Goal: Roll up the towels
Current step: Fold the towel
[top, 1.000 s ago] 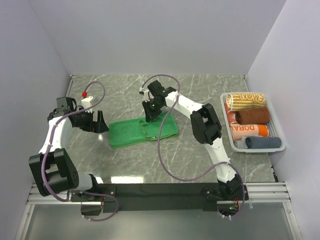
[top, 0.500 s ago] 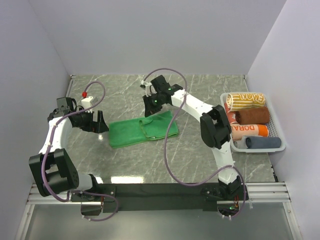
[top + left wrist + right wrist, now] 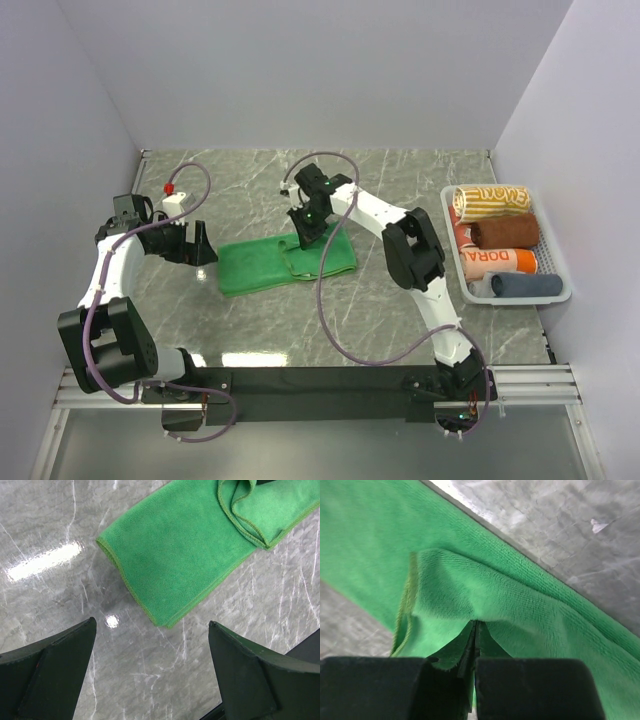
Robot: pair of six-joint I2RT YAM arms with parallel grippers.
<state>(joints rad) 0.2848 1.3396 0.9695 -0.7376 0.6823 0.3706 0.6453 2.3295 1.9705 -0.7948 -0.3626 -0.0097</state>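
A bright green towel (image 3: 262,268) lies mostly flat at the table's middle, with a rumpled fold near its right half. My right gripper (image 3: 306,238) is down on that fold at the towel's far edge. In the right wrist view the gripper (image 3: 476,626) is shut, with a ridge of green towel (image 3: 530,605) just ahead of its fingertips. My left gripper (image 3: 200,250) hovers open just left of the towel. In the left wrist view the towel's near corner (image 3: 165,570) lies ahead of the open gripper (image 3: 151,624), apart from it.
A white basket (image 3: 562,262) at the right holds rolled towels: yellow-striped (image 3: 490,199), brown (image 3: 506,232), orange-lettered (image 3: 500,261) and blue-grey (image 3: 526,286). A small white camera with a red plug (image 3: 174,195) sits on my left wrist. Walls enclose the table on three sides.
My right gripper rose toward the back, then came down again onto the towel's fold and closed fully. The left arm has not moved.
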